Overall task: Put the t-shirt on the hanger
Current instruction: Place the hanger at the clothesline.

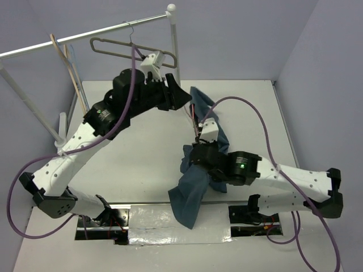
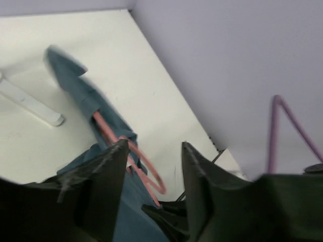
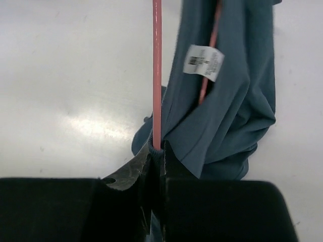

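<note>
The right pincer is clamped tight on one straight run of the red-pink wire hanger, with a fold of the t-shirt crowding against its jaws. Whether cloth is pinched in as well I cannot tell. The left pincer is spread wide and holds nothing. In its own view, a curved end of the hanger shows past the gap between its fingers, not touching them.

The t-shirt sits right of the middle of the surface. One bunched end reaches toward the far edge, and the longer part trails down toward the near edge. It is already partly on the hanger: a second run of wire shows inside the neck opening beside the white label, but the body hangs gathered to one side rather than spread over both shoulders.

The cloth looks light and limp. It should follow any pull, fold on itself and slide along smooth wire, so a pinch of hem or shoulder seam would hold better than loose middle fabric. The hanger looks thin and springy and is likely to twist in a single grip. The free left pincer would probably do best taking the collar or shoulder edge near the label.
</note>
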